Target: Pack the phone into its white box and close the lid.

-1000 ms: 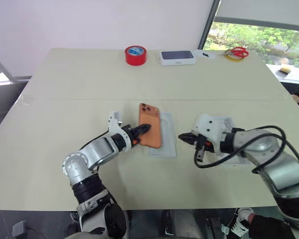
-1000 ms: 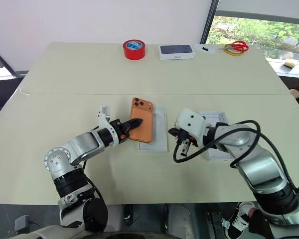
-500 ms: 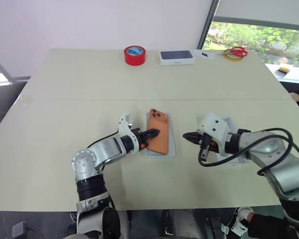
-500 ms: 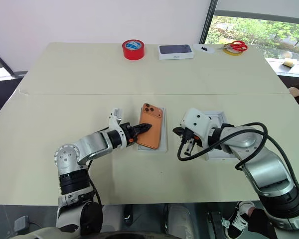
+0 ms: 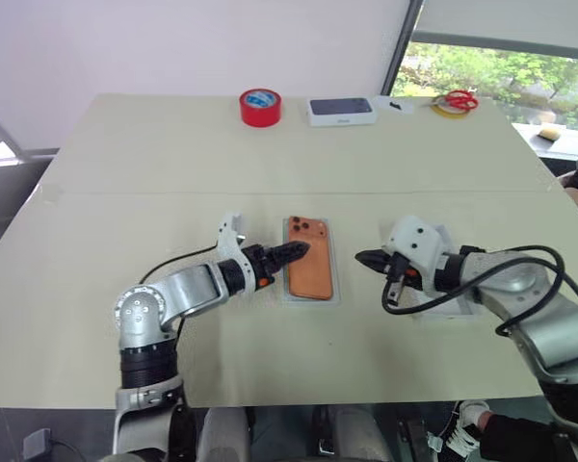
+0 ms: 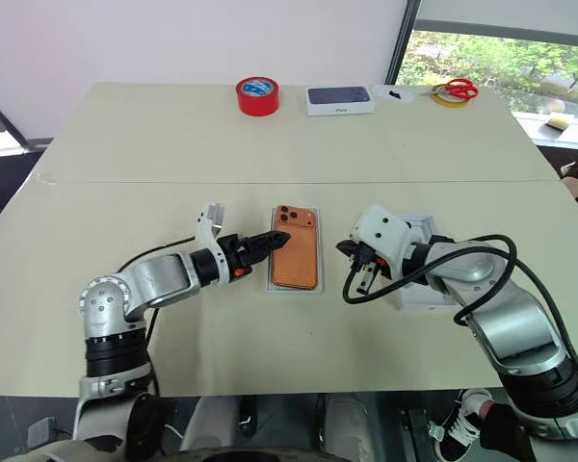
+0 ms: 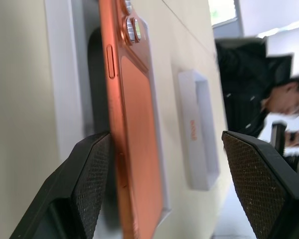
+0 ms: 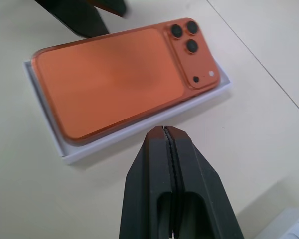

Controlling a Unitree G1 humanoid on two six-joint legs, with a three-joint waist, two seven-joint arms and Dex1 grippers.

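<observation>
phone [image 5: 311, 269]: orange, back up, lying in the white box [image 8: 94, 144], between left gripper [image 5: 291, 253] fingers, no grip
left gripper: jaws wide apart, holding nothing
right gripper [image 8: 168, 149]: jaws pressed together, empty, just beside the box
lid [image 6: 419, 274]: under right arm
table [image 5: 173, 164]: beige, matte; red tape roll [image 5: 261, 106] at far edge

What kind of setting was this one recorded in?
Probably an office or lab room: a large plain beige table beside a window with trees outside, and red tape and scissors at the table's far edge.
</observation>
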